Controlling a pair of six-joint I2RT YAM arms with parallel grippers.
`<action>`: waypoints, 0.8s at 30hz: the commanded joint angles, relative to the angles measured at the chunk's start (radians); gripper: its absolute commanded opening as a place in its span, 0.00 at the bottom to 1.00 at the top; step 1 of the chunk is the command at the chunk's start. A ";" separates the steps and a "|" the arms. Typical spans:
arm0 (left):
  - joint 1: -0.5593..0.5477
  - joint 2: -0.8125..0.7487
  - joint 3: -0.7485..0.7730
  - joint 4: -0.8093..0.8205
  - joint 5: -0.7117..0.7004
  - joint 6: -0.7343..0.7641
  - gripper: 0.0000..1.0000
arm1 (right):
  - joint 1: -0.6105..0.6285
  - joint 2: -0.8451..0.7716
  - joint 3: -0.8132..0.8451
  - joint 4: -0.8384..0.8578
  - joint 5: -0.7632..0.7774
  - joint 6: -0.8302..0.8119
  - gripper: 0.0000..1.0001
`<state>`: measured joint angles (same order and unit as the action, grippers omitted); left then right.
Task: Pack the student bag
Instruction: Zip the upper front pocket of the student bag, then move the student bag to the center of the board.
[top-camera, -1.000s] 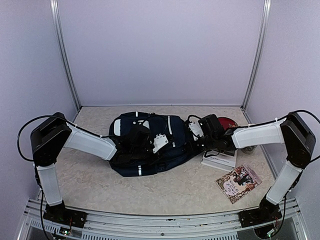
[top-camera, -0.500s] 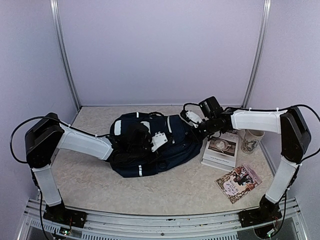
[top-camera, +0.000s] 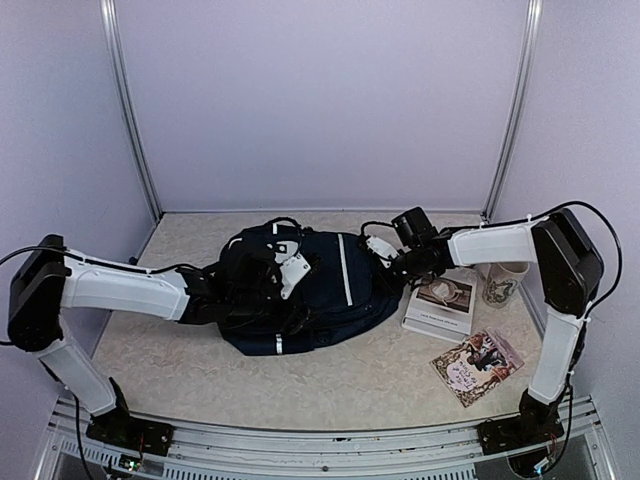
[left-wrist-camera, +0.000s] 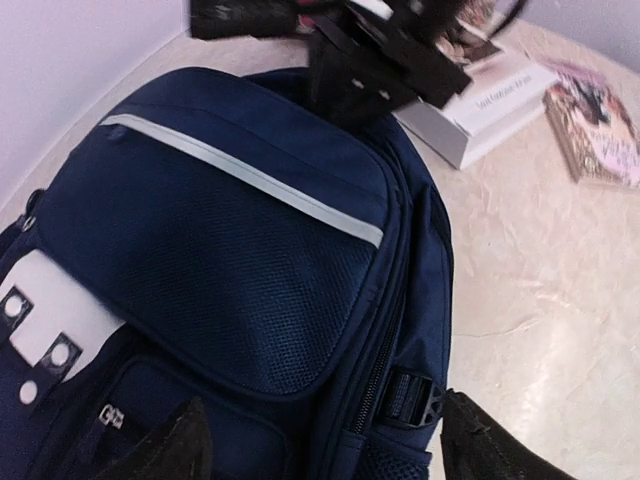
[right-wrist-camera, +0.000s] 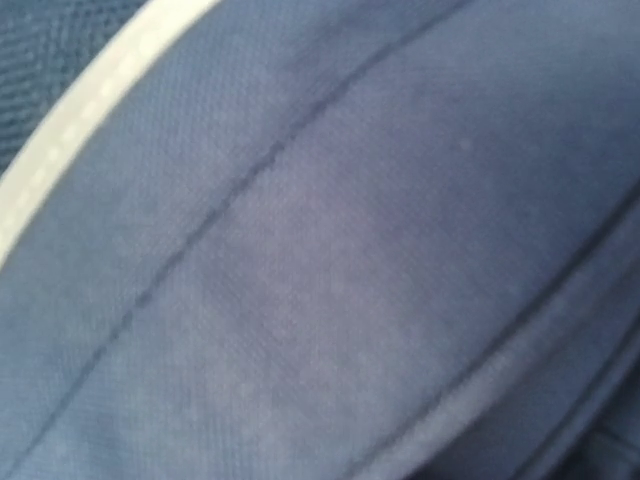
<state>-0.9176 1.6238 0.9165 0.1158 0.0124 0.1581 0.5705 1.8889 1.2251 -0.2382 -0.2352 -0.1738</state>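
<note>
Now that the left gripper (left-wrist-camera: 325, 445) has let go, jaws wide and empty, the student bag (top-camera: 320, 300) lies just below them. Right gripper (top-camera: 392, 262): shut against the bag's fabric, grip unconfirmed. White book (top-camera: 440, 305): apparently unpacked.

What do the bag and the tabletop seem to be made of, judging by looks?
Bag: woven synthetic fabric, matt navy; a fine weave and stitched seams show close up, with a mesh-textured front panel and a pale, likely reflective stripe. Its buckle looks like black plastic. Tabletop: smooth, beige, marble-veined, slightly glossy; stone or a laminate print, hard to say.
</note>
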 joint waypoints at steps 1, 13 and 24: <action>0.024 -0.094 -0.022 -0.231 -0.065 -0.326 0.66 | 0.051 0.055 -0.039 0.086 -0.076 0.063 0.00; 0.144 -0.228 -0.184 -0.187 -0.043 -0.459 0.55 | 0.266 0.163 0.052 0.198 -0.263 0.258 0.00; -0.089 -0.504 -0.390 0.075 -0.129 -0.242 0.51 | 0.365 0.216 0.188 0.249 -0.388 0.370 0.00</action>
<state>-0.9993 1.1442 0.5953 0.1516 -0.0849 -0.1078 0.9833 2.1025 1.4181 -0.0017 -0.5762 0.1379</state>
